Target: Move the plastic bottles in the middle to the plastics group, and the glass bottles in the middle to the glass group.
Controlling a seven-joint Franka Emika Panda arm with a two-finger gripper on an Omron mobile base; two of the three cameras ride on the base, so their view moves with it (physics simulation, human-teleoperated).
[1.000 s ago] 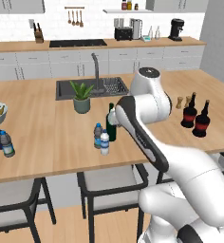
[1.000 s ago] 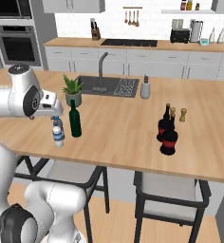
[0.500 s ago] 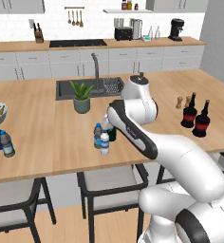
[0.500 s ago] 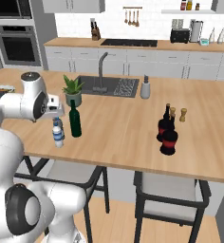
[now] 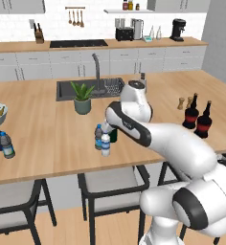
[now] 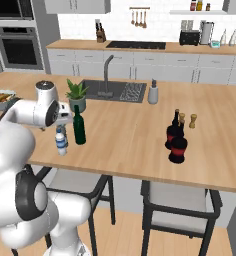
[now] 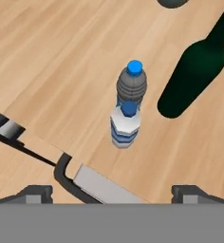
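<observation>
Now the tool (image 7: 112,192) hangs above the two water bottles (image 5: 102,139), jaws spread wide and holding nothing. The bottles stand touching each other near the front edge of the counter (image 5: 48,143), about midway along it, with the wine bottle (image 6: 79,126) just beside them. The plastics group (image 5: 3,142) sits well apart at the counter's left end, the glass group (image 5: 197,119) at its right end. Small, light and thin-walled, a water bottle would likely dent under a hard squeeze and tip easily, so my guess is a gentle hold around the ribbed body below the cap. The nearer one (image 7: 126,125) looks the easier to take, though its neighbour leaves little room for a finger. Against half a second ago, the arm has swung further left and lower over the pair; the bottles have not moved.
</observation>
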